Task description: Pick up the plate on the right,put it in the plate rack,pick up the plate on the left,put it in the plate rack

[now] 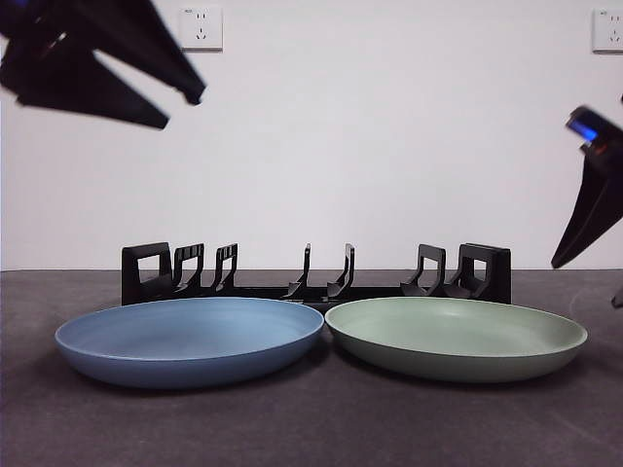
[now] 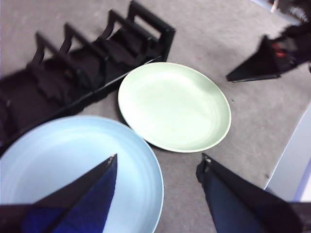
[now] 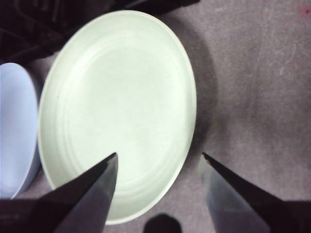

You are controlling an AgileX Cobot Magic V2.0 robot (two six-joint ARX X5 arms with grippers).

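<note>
Two plates lying flat on the counter (image 1: 311, 428) in front of the empty plate rack (image 1: 316, 275), both grippers hovering with jaws apart.

The green plate (image 1: 456, 336) is sitting on the right and the blue plate (image 1: 190, 339) on the left, rims almost touching, just before the rack. The right gripper (image 3: 158, 162) is hanging above the green plate's outer rim, gripping nothing. The left gripper (image 2: 158, 162) is hanging over the blue plate's edge, likewise holding nothing.

Two plates (image 1: 190, 341) (image 1: 458, 337) lie side by side before the plate rack (image 1: 316, 272).
</note>
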